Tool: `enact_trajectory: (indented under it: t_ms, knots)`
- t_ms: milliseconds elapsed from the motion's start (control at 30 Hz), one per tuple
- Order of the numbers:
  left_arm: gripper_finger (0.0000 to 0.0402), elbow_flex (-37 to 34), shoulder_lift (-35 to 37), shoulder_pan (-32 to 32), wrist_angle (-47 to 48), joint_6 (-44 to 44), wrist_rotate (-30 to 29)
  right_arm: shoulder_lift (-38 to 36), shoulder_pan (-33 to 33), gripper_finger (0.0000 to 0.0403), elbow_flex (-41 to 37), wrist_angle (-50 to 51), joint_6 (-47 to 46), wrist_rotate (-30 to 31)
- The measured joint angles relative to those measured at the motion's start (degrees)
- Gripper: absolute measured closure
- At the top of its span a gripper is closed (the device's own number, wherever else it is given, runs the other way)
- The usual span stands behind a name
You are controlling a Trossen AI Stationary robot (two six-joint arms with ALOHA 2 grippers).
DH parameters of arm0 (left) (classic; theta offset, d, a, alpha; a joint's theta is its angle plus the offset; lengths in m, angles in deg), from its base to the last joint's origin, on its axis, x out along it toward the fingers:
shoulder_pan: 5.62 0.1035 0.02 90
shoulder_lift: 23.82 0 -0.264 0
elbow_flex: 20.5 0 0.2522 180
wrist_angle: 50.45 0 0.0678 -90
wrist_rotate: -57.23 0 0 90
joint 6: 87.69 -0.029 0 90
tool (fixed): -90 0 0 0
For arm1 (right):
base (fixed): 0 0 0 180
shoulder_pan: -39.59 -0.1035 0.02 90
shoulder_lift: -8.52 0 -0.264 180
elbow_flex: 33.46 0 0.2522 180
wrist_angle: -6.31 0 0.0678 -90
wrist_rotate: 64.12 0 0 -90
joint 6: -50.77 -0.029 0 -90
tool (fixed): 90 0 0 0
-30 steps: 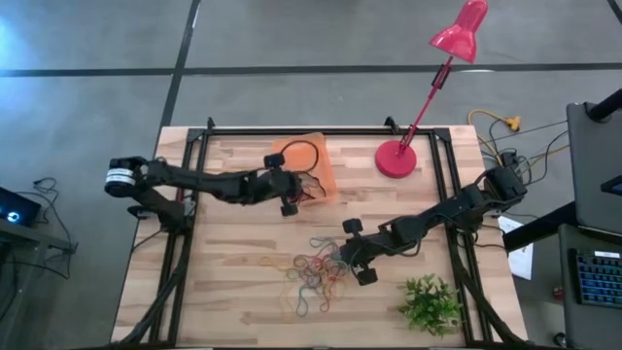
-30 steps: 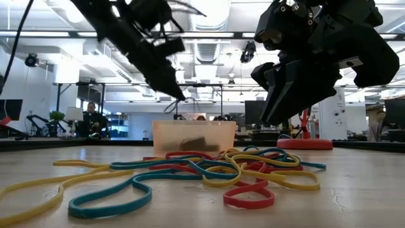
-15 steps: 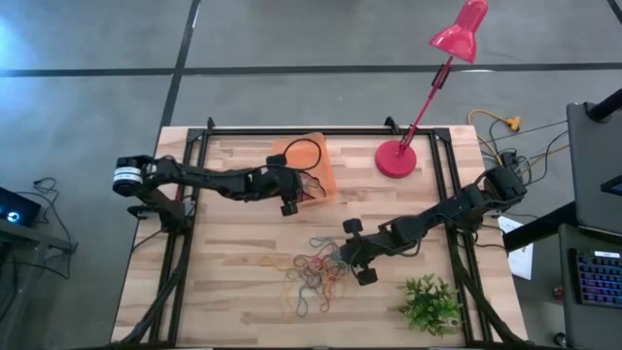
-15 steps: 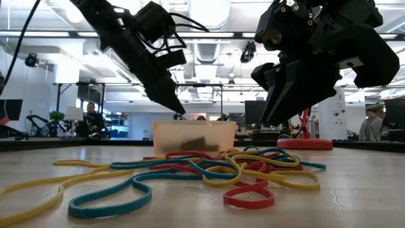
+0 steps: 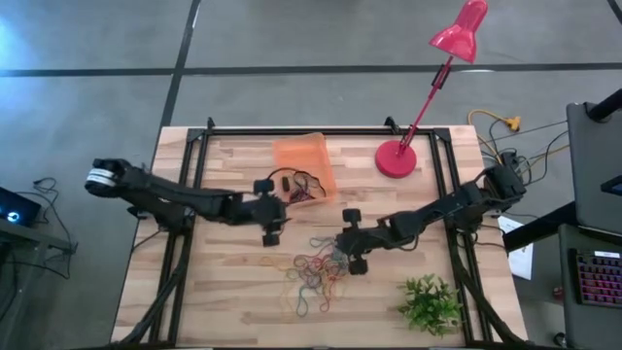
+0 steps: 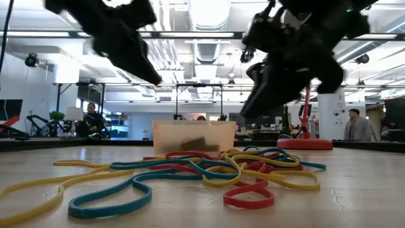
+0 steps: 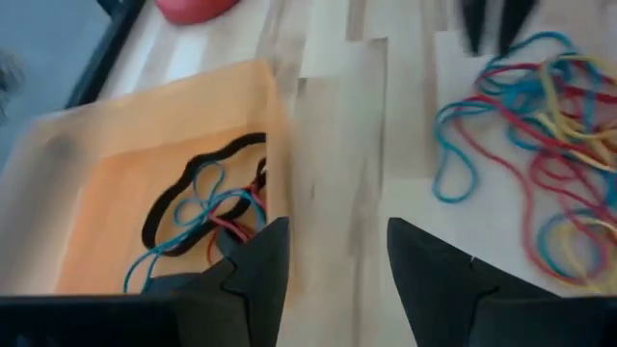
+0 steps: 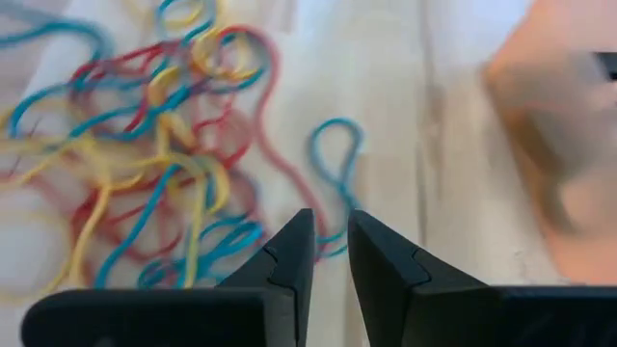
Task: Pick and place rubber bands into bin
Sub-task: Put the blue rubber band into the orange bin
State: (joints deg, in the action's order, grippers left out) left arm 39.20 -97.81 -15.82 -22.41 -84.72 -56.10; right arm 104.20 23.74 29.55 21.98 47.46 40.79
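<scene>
Orange translucent bin (image 5: 303, 164) sits on the wooden bench (image 5: 224, 292) toward its far edge in the high view, with a few bands and a black loop (image 5: 289, 181) inside. Red lamp base (image 5: 396, 158) stands beside the bin, apart from it. Bands (image 5: 316, 274), a loose tangle of red, yellow, blue and green, lie nearer the front edge. Small green plant (image 5: 429, 303) stands at the front right corner. Left gripper (image 5: 272, 216) hovers just in front of the bin, between bin and pile. Right gripper (image 5: 348, 249) hangs at the pile's right edge.

Low view: bands (image 6: 209, 170) sprawl across the foreground; bin (image 6: 193, 137) stands behind them, a dark block showing through its wall. Both arms hang dark overhead. People (image 6: 92, 118) show in the room beyond.

Left wrist view: jaws part open, holding nothing, over bare wood beside the bin (image 7: 125, 173). Black loop (image 7: 198, 183) and blue and red bands lie in the bin; the pile (image 7: 525, 145) lies well apart.

Right wrist view: jaws nearly together with a narrow gap, nothing between them, above a blue band (image 8: 335, 159) at the pile's edge. Bin (image 8: 559, 145) shows blurred to one side.
</scene>
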Motion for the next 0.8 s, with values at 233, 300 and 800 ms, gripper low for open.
enact_trajectory:
  t_ms: [233,300,800]
  knots:
    - [0.0242,-5.3,5.8,-6.4,-2.4,4.5,-4.7,0.0,4.1,0.0346,0.0,-1.3,-1.7,-4.0]
    - [0.0242,-6.1,7.3,-7.2,-2.3,4.8,-5.0,0.7,5.2,0.0346,0.0,-2.2,-2.5,-6.5]
    - [0.0242,-13.8,20.0,-10.0,-3.1,5.7,-6.1,9.7,8.4,0.0281,1.3,-5.8,-4.2,-12.0]
